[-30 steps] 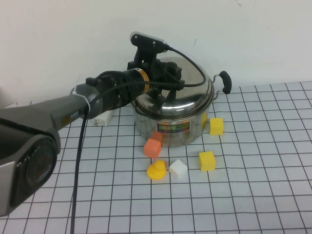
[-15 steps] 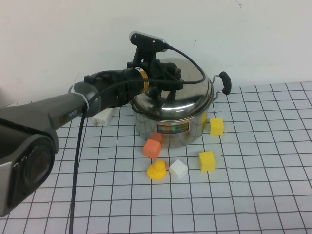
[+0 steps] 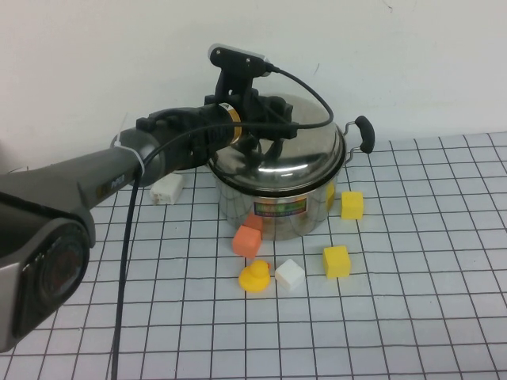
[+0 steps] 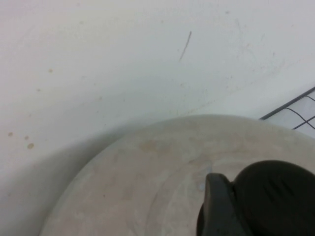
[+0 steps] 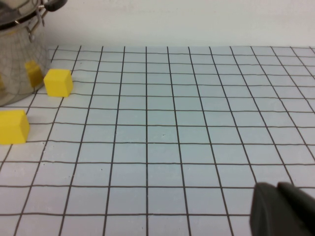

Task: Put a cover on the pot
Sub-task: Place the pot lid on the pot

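Observation:
The steel pot (image 3: 273,210), with black side handles and a colourful label, stands at the back of the gridded table near the wall. The domed steel lid (image 3: 313,150) lies on top of it, about level. My left gripper (image 3: 264,136) reaches in from the left over the lid's middle and is shut on its black knob (image 4: 275,196); one finger (image 4: 216,206) presses the knob's side above the dome (image 4: 147,172). My right gripper (image 5: 283,209) is shut and empty, low over the table to the right of the pot (image 5: 15,64); it is out of the high view.
Loose foam pieces lie in front of the pot: an orange cube (image 3: 247,239), a yellow duck (image 3: 254,276), a white cube (image 3: 290,274) and two yellow cubes (image 3: 336,260) (image 3: 352,204). A white block (image 3: 166,188) lies left of the pot. The wall is just behind.
My left gripper has shifted slightly up with the lid, whose left edge has come level over the pot's rim. The pot and foam pieces have not moved.

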Motion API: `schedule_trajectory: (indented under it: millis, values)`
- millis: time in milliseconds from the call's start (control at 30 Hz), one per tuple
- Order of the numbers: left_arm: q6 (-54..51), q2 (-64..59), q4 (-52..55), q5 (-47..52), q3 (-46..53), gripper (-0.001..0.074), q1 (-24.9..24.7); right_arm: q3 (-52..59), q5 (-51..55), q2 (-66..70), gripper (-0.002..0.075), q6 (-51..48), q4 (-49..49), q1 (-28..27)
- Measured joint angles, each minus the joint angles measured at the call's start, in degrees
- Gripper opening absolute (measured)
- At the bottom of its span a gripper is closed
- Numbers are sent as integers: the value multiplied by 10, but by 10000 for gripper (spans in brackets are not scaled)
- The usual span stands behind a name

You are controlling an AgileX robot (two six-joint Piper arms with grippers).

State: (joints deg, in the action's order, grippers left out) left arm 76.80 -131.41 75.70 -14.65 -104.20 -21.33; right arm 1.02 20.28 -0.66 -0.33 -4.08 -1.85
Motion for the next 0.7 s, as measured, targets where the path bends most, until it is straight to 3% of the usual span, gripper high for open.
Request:
schedule_trajectory:
  millis: [233,700]
  values:
    - [74,0,63,1,-3,330,0,0,0,0,9,0,0,0]
    - [111,-5,97,-9,-5,330,0,0,0,0,9,0,0,0]
